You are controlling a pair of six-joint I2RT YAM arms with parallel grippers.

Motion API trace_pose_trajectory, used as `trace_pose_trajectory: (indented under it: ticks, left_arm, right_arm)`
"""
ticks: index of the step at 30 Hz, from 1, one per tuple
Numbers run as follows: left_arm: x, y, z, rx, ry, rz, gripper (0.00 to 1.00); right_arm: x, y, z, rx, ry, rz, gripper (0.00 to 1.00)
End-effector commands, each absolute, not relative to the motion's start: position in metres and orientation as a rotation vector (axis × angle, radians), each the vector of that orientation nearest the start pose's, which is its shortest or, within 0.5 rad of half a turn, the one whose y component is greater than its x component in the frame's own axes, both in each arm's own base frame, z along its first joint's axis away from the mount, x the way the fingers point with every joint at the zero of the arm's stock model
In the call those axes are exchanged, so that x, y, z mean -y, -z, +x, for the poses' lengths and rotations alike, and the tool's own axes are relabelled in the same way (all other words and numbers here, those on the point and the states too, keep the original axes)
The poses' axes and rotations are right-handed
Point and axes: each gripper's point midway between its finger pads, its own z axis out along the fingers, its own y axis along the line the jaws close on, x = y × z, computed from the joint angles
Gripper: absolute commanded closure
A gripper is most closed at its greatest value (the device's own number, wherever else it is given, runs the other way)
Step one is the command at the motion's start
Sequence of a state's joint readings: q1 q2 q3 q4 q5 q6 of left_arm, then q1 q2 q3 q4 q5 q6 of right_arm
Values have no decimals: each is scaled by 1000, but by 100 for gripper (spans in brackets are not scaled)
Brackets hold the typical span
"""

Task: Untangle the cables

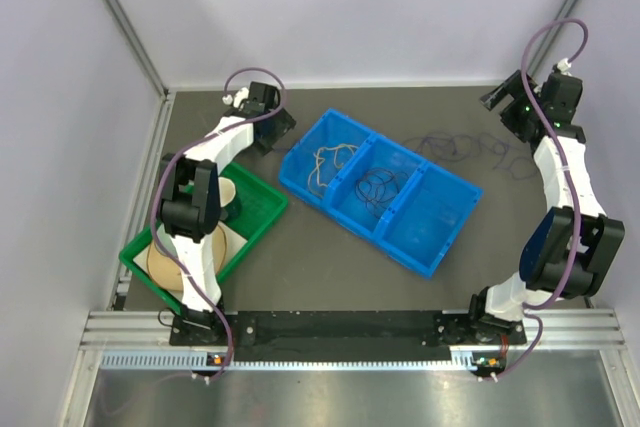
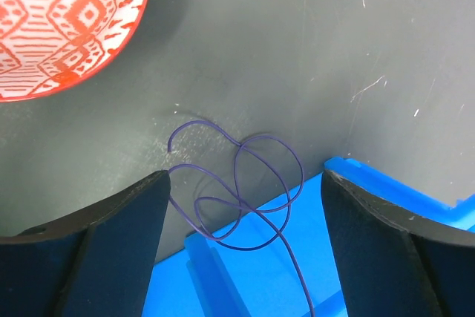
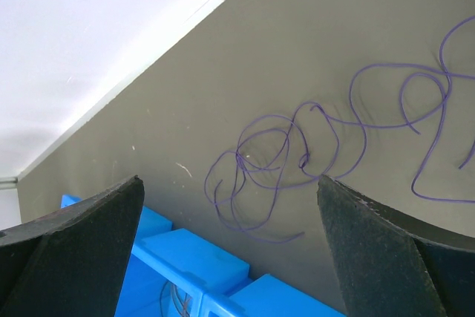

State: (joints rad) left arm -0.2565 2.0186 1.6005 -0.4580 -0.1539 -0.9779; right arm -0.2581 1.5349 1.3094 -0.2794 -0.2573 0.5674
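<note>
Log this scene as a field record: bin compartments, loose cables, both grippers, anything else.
bin: blue bin, three compartments, mid-table
end compartment nearest left arm: pale cable
middle compartment: dark cable
end compartment nearest right arm: no cable seen
loose cable: purple tangle on the table behind the bin
second loose cable: purple loops lying across a bin corner and the table
left gripper: open, over the purple loops
right gripper: open, over the purple tangle
other: green tray; red-patterned bowl
</note>
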Motion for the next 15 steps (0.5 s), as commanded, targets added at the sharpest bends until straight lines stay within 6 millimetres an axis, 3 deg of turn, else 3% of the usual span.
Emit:
trace_pose_trajectory:
  ticks: [1, 5, 8, 11, 15]
  left_arm:
    - [136, -113, 510, -2249, 356, -953, 11]
    - [124, -140, 508, -2189, 314, -929, 3]
    - [122, -148, 503, -2178, 315, -923, 1]
    - [133, -142, 497, -2219, 381, -924, 1]
    - [143, -118, 492, -2274, 418, -950, 3]
  right_arm:
    - [50, -261, 463, -1918, -458, 633, 1]
    - [49, -259, 463, -1922, -462, 632, 1]
    - [47, -261, 464, -1920, -464, 627, 1]
    - [46, -260, 464, -1923, -469, 626, 1]
    - [40, -258, 466, -1930, -476, 616, 1]
